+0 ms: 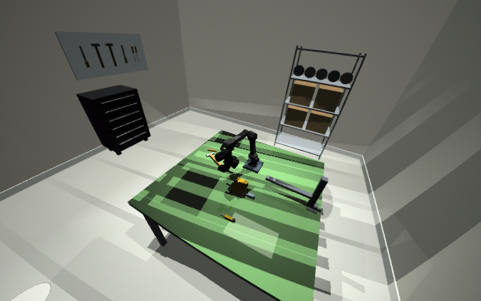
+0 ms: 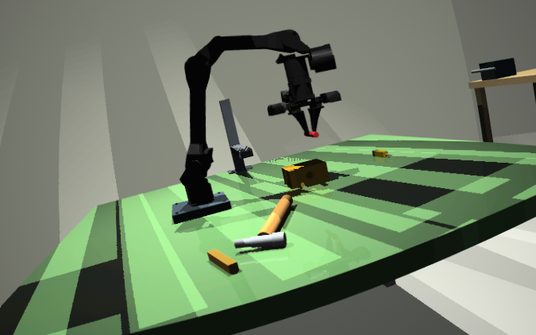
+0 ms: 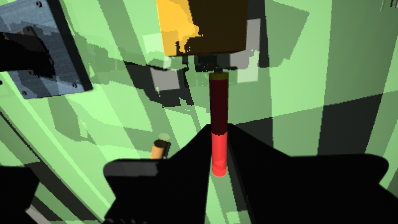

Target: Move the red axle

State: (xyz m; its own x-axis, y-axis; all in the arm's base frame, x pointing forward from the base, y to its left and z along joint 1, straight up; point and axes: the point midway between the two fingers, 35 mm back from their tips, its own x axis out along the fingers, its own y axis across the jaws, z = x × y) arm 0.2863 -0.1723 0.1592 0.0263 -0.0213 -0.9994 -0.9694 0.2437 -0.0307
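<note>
We looked down from high up in the top view, far enough back for the whole room. The exterior sat low and nearer, facing across the green table all three shared; the wrist, probably angled downward, was closest.
</note>
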